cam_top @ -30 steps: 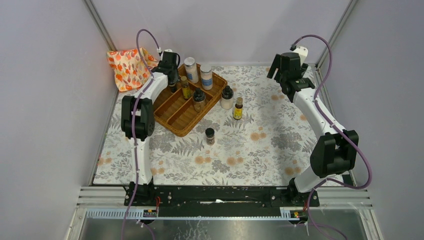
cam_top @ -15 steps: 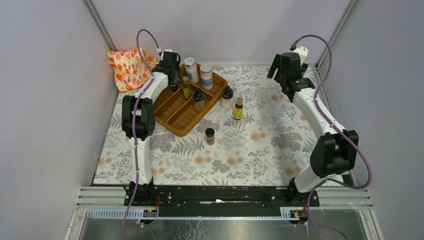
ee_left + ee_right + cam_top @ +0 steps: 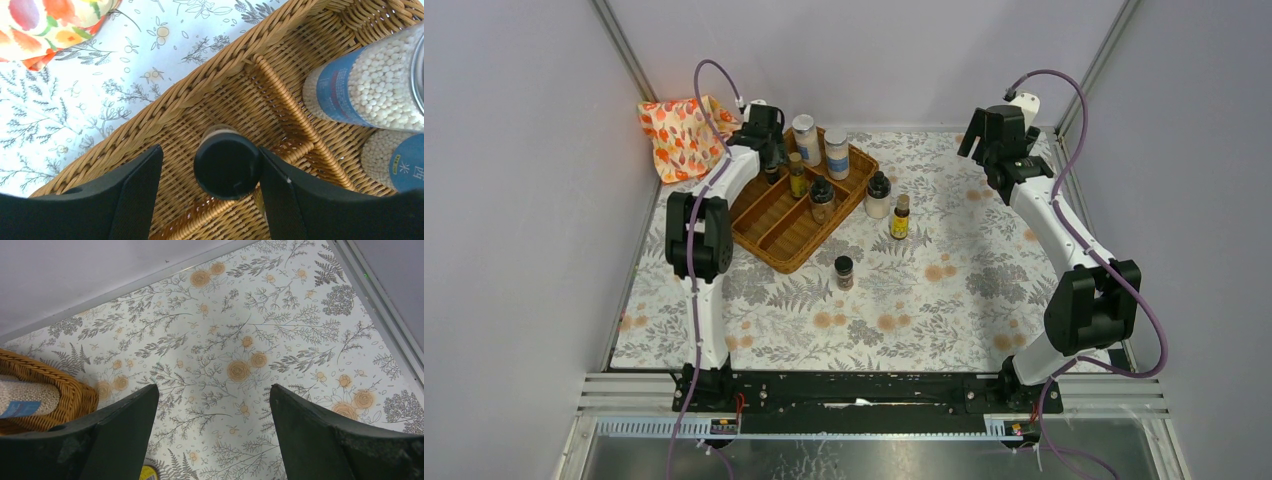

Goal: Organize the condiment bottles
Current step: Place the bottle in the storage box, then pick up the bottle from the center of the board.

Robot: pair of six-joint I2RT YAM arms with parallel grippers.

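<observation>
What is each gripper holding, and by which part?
Nothing. The left gripper stands open around the black-capped jar in the tray; the right gripper is open and empty.

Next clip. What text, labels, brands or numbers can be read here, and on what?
"米" (likely; cut off at the edge): white, on the blue label of the lower white-filled jar, left wrist view.
Small badge beside it: too blurred to read.
Upper white-filled jar: its label shows no lettering.
Yellow-liquid bottle on the table, top view: label too small to read.
</observation>
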